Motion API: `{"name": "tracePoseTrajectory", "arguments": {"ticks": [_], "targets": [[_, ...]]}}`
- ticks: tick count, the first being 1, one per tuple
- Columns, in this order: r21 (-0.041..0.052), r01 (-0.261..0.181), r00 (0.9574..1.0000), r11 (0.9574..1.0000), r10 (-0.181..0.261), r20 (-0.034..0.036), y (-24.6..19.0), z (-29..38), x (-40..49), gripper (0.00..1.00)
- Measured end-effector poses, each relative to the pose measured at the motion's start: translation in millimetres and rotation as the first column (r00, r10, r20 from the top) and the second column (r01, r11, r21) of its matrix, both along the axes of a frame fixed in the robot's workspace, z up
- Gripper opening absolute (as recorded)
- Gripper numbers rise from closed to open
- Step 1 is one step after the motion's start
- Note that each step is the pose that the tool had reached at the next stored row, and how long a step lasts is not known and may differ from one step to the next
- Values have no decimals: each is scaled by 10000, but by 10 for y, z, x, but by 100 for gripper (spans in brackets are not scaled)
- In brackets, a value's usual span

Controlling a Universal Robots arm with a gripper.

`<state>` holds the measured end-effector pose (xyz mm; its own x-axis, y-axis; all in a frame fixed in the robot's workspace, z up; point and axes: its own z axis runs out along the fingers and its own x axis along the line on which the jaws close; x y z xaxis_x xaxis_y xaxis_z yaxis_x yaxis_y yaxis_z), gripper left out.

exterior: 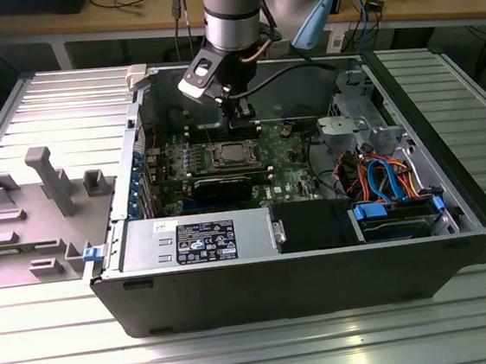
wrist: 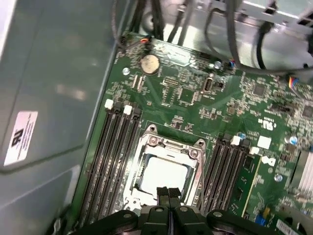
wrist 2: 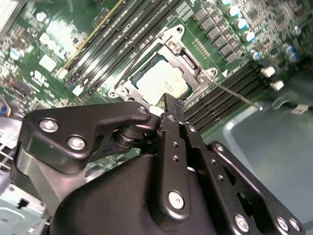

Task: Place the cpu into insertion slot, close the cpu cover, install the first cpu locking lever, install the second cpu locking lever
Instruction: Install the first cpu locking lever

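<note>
The cpu (wrist: pixel 164 175) lies flat in the insertion slot (exterior: pixel 227 155) on the green board, its silver top also clear in the second wrist view (wrist 2: pixel 164 81). The cpu cover (wrist: pixel 169 146) is down around it as a metal frame (wrist 2: pixel 182 45). A thin locking lever (wrist 2: pixel 237 96) sticks out past one corner of the socket over the memory slots. Another thin lever (wrist 2: pixel 131 62) runs along the opposite side. My gripper (wrist 2: pixel 169 105) is shut with nothing between its fingers, hovering just above the socket's edge (wrist: pixel 169 192), at the back of the case in the exterior view (exterior: pixel 237 113).
Memory slots (wrist: pixel 112 156) flank the socket on both sides. A long black card (exterior: pixel 226 184) lies in front of the socket. The power supply (exterior: pixel 199 239) and drive bay with coloured cables (exterior: pixel 391 184) fill the case front. Grey fixtures (exterior: pixel 43 181) stand at the exterior view's left.
</note>
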<state>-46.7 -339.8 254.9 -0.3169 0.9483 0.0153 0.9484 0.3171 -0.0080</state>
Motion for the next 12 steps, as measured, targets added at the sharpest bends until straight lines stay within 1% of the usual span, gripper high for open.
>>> {"name": "tracePoseTrajectory", "arguments": {"ticks": [2,3,5,6,8,9,10,11,12], "targets": [[-5,-401,9992,9992,401,0,0,-2,-1,11],[-6,-705,9975,9975,705,1,0,-5,-1,11],[-5,-1085,9941,9941,1085,0,0,-9,-1,11],[-6,-1350,9908,9908,1350,1,0,-12,-1,11],[-6,-1679,9858,9858,1679,0,0,-16,-1,11],[-6,-1871,9823,9823,1871,0,0,-17,-1,11],[-6,-2070,9783,9783,2070,1,0,-18,-1,11],[-11,-2318,9728,9728,2318,-1,0,-21,0,11],[-17,-2497,9683,9683,2497,-3,0,-22,0,11]]}}
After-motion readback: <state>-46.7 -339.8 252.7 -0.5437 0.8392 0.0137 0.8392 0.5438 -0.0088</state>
